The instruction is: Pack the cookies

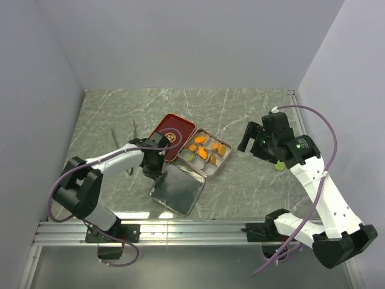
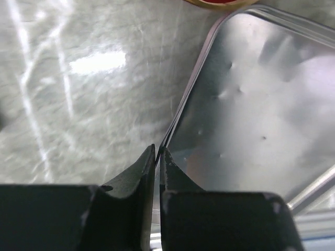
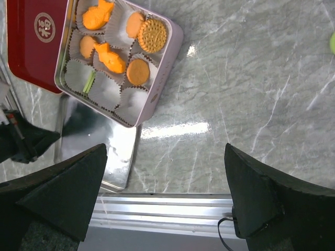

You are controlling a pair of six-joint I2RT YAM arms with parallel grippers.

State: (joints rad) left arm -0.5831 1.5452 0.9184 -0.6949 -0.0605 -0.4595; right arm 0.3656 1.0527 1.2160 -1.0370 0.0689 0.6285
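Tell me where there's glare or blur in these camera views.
Left wrist view: bright glare patch on the table, the left gripper soft and dark, the silver tray hazy with reflections. Right wrist view: cookies sharp, a glare streak on the marble. Top external view: evenly lit, glare near the rail.

Left wrist: silver lid [image 2: 251,104] cut by right and bottom edges. Its rim runs into the slit of the left gripper [image 2: 157,150], pinched bit hidden. Red lid [image 2: 220,2] just a sliver at the top edge.
Right wrist: tin [image 3: 156,86] clipped at top; tin wall hides the silver lid's far edge. Green blob [image 3: 332,43] well right of the tin, cut off by the frame, kind unclear. Green cookie [image 3: 89,82] in the tin sits edge-on, shape unreadable.
Top view: two thin dark items [image 1: 133,128] left of the tin, too small to identify.
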